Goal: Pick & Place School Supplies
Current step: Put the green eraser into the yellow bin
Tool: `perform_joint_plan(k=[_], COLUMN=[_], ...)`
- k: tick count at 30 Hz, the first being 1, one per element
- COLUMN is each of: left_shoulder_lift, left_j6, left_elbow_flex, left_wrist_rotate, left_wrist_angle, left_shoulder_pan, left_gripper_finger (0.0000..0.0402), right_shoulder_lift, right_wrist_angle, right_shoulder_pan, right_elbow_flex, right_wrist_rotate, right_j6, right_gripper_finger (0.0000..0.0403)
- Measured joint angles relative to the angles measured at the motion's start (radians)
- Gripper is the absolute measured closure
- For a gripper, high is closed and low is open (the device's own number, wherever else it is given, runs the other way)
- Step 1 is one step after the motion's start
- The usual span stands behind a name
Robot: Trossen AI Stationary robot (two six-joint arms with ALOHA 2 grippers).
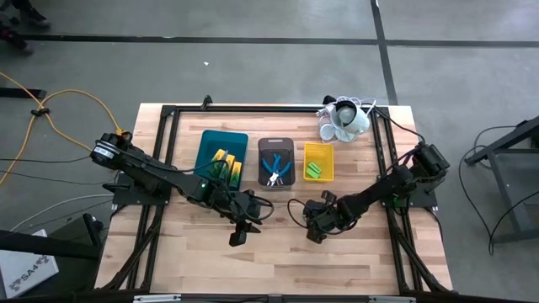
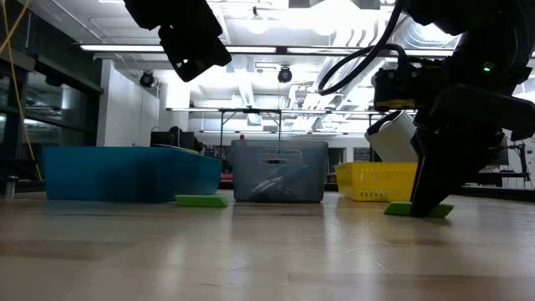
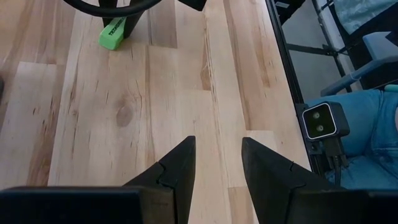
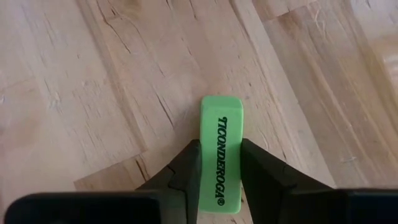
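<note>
right claw (image 4: 219, 163) | clamps flat rectangular green stick (image 4: 221, 149) | grainy wood table (image 4: 93, 93)

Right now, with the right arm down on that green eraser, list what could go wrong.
1. The right jaws grip the green eraser near its middle, but it may pivot or slip on lifting.
2. A second green eraser lies on the table before the grey tray; a low carry could knock it.
3. The left jaws hang nearby, risking contact.
</note>
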Motion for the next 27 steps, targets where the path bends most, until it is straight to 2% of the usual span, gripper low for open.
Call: perform_joint_plan(k=[15, 27], left_shoulder_lift=[0.000, 0.000], left_j6=[0.000, 0.000], left_elbow_flex=[0.000, 0.000], left_wrist_rotate=[0.000, 0.000], left_wrist_angle=[-0.003, -0.007], left_shoulder_pan=[0.000, 0.000], left_gripper_finger=[0.0274, 0.0274], right_shoulder_lift=[-0.129, -0.327], right_wrist_angle=[-0.055, -0.147], right_shoulder_pan=[-0.041, -0.192], right_elbow_flex=[-0.004, -0.002], right_wrist_rotate=[0.046, 0.161], right_j6=[-0.056, -0.161], right_gripper_finger=[0.0312, 0.0312])
